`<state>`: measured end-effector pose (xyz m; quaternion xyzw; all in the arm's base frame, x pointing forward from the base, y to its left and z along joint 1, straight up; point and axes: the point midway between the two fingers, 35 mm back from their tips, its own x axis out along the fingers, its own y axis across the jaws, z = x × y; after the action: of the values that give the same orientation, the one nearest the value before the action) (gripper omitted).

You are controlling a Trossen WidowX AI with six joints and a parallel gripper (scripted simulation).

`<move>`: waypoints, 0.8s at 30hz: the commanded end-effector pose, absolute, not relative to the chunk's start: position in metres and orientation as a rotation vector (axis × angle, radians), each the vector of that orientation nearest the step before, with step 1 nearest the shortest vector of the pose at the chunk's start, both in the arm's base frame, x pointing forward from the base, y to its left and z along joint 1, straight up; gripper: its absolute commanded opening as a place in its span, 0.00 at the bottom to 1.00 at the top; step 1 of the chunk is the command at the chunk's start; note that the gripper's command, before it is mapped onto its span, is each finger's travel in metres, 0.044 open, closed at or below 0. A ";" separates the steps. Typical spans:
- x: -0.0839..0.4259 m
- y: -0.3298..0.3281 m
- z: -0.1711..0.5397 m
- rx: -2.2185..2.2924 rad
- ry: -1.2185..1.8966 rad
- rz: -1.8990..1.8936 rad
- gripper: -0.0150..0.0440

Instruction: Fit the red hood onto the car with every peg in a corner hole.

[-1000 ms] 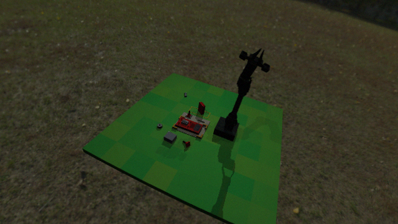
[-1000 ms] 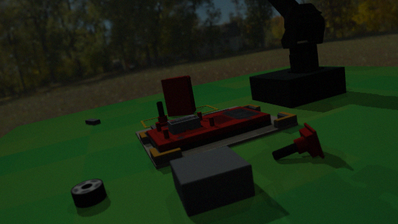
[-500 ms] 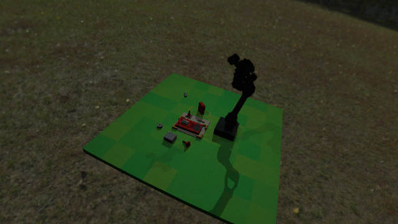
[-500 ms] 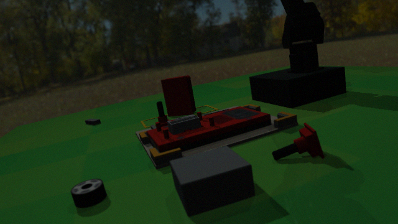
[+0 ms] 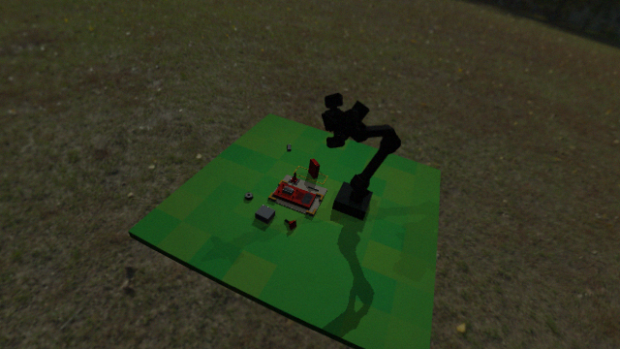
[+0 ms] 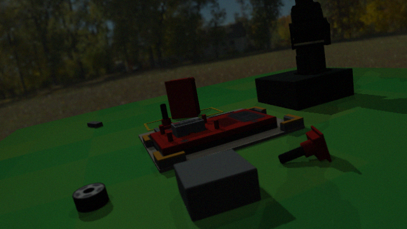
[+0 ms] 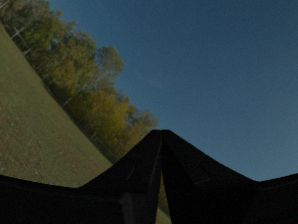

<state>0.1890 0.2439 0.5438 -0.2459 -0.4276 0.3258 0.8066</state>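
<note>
The red hood stands on edge, upright, behind the car in the exterior view. Its corner holes cannot be made out. The red chassis sits in the grey jig with orange corners. The grey engine block is on its deck, with short red pegs around it. My gripper is shut and empty, its fingertips together. It is raised high above the table, away from the hood, and the wrist view shows only sky, trees and grass.
A grey box, a wheel and a red part with a black shaft lie around the jig. A similar part stands near the hood. A small dark block lies farther off.
</note>
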 end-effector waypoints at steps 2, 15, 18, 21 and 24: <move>0.237 0.240 0.515 -0.764 -0.802 0.610 0.25; 0.361 0.186 0.400 -1.375 -0.346 0.514 0.25; 0.382 0.163 0.371 -1.494 -0.229 0.525 0.25; 0.398 0.137 0.343 -1.603 -0.109 0.550 0.25; 0.410 0.109 0.314 -1.703 0.014 0.592 0.25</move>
<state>0.3959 0.1412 0.3436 -0.7046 -0.0534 0.2455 0.6637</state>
